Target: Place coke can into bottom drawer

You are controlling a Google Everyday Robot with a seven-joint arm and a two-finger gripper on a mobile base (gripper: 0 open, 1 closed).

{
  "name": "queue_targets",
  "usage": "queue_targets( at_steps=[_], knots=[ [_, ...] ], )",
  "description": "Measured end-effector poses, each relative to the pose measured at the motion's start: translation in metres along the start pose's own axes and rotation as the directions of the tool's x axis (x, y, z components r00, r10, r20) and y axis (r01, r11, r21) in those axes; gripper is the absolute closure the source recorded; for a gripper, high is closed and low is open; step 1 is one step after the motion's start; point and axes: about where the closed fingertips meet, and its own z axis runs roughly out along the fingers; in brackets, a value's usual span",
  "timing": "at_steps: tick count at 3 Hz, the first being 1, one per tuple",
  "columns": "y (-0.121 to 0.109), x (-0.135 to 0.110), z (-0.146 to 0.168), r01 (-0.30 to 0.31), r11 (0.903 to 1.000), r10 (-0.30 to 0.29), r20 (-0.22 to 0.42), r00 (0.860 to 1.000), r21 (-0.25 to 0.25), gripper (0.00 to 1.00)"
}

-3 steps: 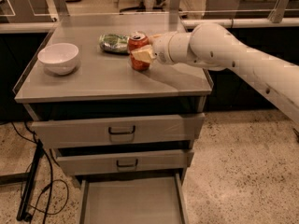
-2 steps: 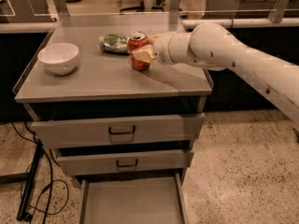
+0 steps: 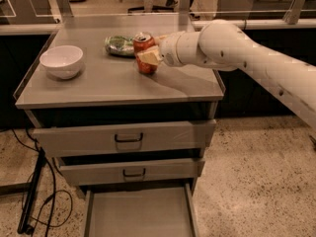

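The red coke can [image 3: 144,53] stands upright on the cabinet top, right of centre. My gripper [image 3: 151,52] reaches in from the right and its pale fingers [image 3: 149,57] sit around the can, shut on it. The can still rests on the top or just above it. The bottom drawer [image 3: 138,214] is pulled out at the foot of the cabinet, a plain flat grey tray with nothing in it.
A white bowl [image 3: 61,60] sits at the left of the top. A green-and-silver dented can [image 3: 119,45] lies just behind the coke can. The two upper drawers [image 3: 128,138] with black handles are closed. Black cables [image 3: 34,201] trail on the floor at the left.
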Motion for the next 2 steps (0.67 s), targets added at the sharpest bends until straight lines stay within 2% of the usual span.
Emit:
queue_targets(
  at_steps=[1, 2],
  knots=[
    [-0.003, -0.012, -0.014, -0.002, 1.0, 0.002, 0.014, 1.0, -0.005, 1.0],
    [-0.005, -0.04, -0.057, -0.013, 0.9997, 0.015, 0.082, 0.997, -0.021, 1.0]
  ],
)
